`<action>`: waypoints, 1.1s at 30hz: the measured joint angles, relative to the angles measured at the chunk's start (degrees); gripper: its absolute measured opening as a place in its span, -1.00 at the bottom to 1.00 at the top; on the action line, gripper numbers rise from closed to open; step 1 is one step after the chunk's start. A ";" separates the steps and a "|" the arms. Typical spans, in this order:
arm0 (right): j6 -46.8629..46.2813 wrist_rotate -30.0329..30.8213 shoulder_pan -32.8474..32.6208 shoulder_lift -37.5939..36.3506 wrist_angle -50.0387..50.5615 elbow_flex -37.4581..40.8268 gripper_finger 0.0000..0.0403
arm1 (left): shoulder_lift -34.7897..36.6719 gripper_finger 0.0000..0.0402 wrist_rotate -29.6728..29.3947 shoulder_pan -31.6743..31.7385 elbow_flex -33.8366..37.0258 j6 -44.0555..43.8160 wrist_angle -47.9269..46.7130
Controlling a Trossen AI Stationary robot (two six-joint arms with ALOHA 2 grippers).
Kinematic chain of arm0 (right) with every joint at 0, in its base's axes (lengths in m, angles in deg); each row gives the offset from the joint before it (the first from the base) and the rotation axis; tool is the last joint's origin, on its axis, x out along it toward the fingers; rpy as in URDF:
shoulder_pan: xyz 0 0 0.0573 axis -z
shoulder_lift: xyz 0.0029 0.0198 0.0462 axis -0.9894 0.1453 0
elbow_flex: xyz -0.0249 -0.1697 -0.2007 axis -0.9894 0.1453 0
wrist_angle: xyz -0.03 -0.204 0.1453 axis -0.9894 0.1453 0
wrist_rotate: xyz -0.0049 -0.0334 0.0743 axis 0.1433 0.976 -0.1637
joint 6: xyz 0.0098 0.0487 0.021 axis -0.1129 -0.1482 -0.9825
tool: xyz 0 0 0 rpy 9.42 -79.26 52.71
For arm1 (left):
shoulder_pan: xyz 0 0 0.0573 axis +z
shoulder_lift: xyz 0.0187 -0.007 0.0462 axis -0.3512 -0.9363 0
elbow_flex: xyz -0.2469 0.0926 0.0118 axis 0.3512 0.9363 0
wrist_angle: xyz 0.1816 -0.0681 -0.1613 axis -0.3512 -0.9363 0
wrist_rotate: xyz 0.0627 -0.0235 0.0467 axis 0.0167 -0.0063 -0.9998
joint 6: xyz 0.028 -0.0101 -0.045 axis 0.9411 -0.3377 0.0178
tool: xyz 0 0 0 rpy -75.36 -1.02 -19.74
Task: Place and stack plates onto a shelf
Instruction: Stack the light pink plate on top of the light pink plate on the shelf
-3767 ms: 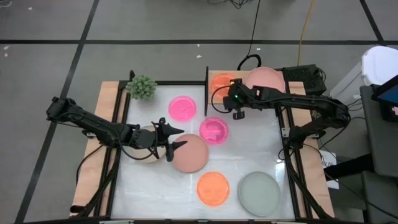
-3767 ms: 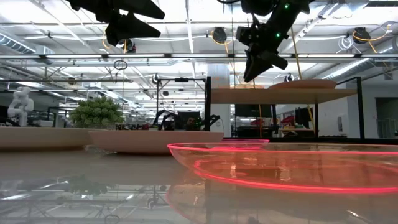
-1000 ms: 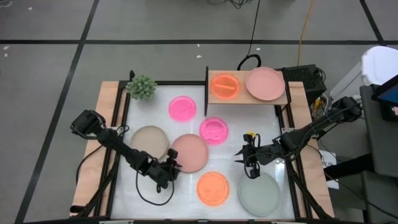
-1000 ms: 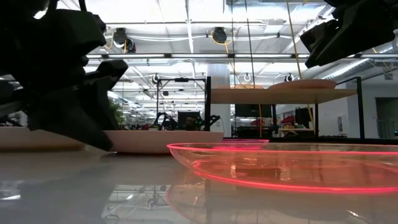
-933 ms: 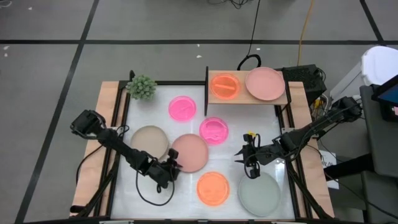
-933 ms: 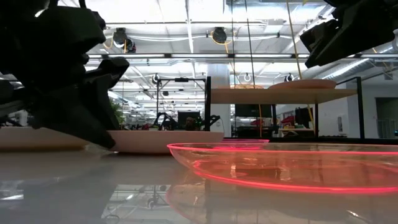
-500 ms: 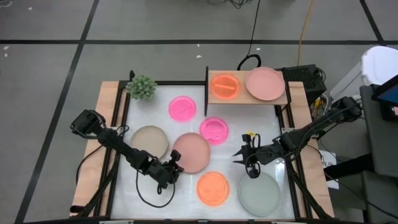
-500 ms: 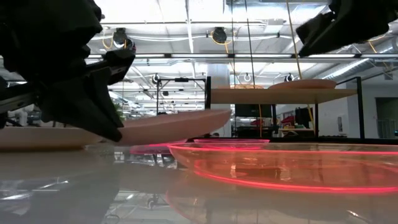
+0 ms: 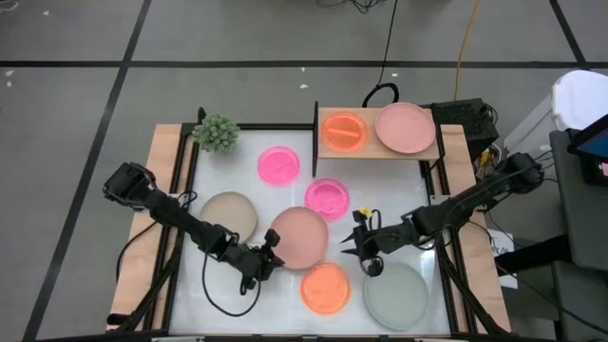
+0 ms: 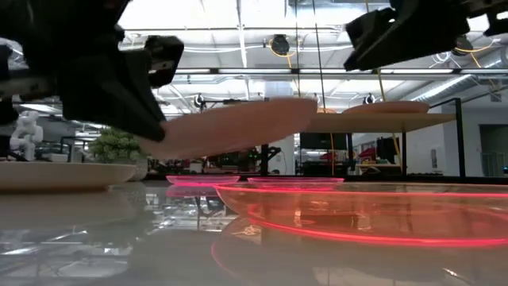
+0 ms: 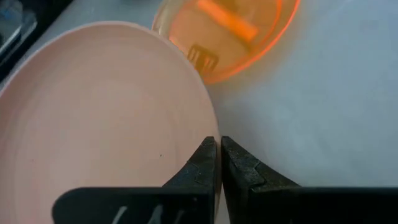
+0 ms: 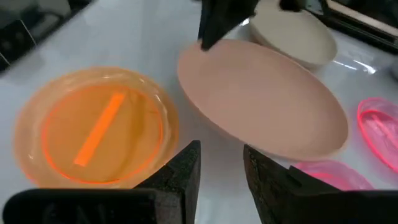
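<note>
My left gripper [image 9: 265,258] is shut on the dusty-pink plate [image 9: 300,237], which is off the table in the low view [image 10: 230,125]. My right gripper [image 9: 358,246] is open and empty just right of that plate and points at it [image 12: 267,93]. The shelf [image 9: 380,152] at the far right carries an orange plate [image 9: 340,130] and the salmon-pink plate [image 9: 406,126]. On the table lie two magenta plates [image 9: 278,164] [image 9: 328,198], the beige plate [image 9: 230,215], a second orange plate [image 9: 325,287] and the grey-green plate [image 9: 397,295]. My left gripper pinches the dusty-pink plate's rim [image 11: 213,134] between its two fingers, at the plate's near-left edge. The fingers come at a slant from the table's near left. The plate is lifted clear of the table and tilted, with its free far-right edge [image 10: 305,105] higher than the held edge.
A small green plant [image 9: 217,133] stands at the far left corner. Wooden side rails [image 9: 161,218] run along both sides of the tabletop. The orange plate on the table lies close under and between both grippers.
My left gripper has come down and picked up the dusty-pink plate. The plate lay flat on the table, then tipped with its far-right edge rising, and now hangs clear and tilted, shifted a little toward the right. My right gripper has moved left toward the plate.
</note>
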 joint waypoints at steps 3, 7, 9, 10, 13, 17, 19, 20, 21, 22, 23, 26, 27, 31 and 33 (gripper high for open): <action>2.96 -0.06 0.65 3.49 4.17 -3.10 -0.42 | 2.26 -0.95 4.62 1.14 0.00 0.98 -0.20; 7.24 -0.04 1.61 6.47 5.66 -5.77 -0.32 | 4.18 -0.95 10.58 2.66 -0.04 1.41 -1.81; 9.34 -0.04 1.83 7.18 5.15 -6.33 -0.27 | 4.80 -0.95 13.21 3.33 -0.04 1.36 -3.31; 10.62 -0.03 1.84 7.46 5.13 -6.46 -0.25 | 4.79 -0.95 14.27 3.67 -0.05 1.36 -3.26; 14.29 -0.20 2.07 8.70 5.02 -6.75 -0.21 | 4.76 -0.95 15.29 4.29 -0.04 0.98 -4.74; 17.01 -4.61 3.46 10.82 4.52 -6.75 -0.23 | 4.78 -0.95 17.25 5.11 -0.04 1.56 -4.29; 18.58 -4.56 4.08 12.02 4.13 -6.72 -0.26 | 4.78 -0.95 18.61 5.62 -0.04 1.68 -4.30; 19.66 -4.51 4.21 12.49 3.49 -6.72 -0.27 | 4.78 -0.95 19.29 5.88 -0.04 1.69 -4.28; 20.93 -4.50 4.36 12.63 3.36 -6.72 -0.28 | 4.78 -0.95 20.16 6.18 -0.04 1.71 -4.29; 22.28 -4.52 4.42 12.63 3.16 -6.67 -0.29 | 4.78 -0.95 20.98 6.45 -0.04 1.71 -4.30; 23.74 -4.53 4.45 12.54 2.29 -6.67 -0.29 | 4.78 -0.95 21.59 6.75 -0.04 1.69 -4.31; 29.08 -5.77 4.46 12.49 1.13 -6.77 -0.33 | 4.78 -0.95 23.83 7.73 -0.04 1.68 -4.08; 30.19 -6.78 4.46 12.55 1.08 -6.73 -0.35 | 4.78 -0.95 24.62 8.10 -0.04 1.72 -3.92; 31.45 -12.57 5.36 13.01 0.77 -6.72 -0.46 | 4.78 -0.95 27.61 9.81 -0.04 1.84 -3.27; 31.49 -13.14 5.61 13.46 1.56 -6.69 -0.52 | 4.78 -0.95 29.16 10.76 -0.04 2.05 -3.21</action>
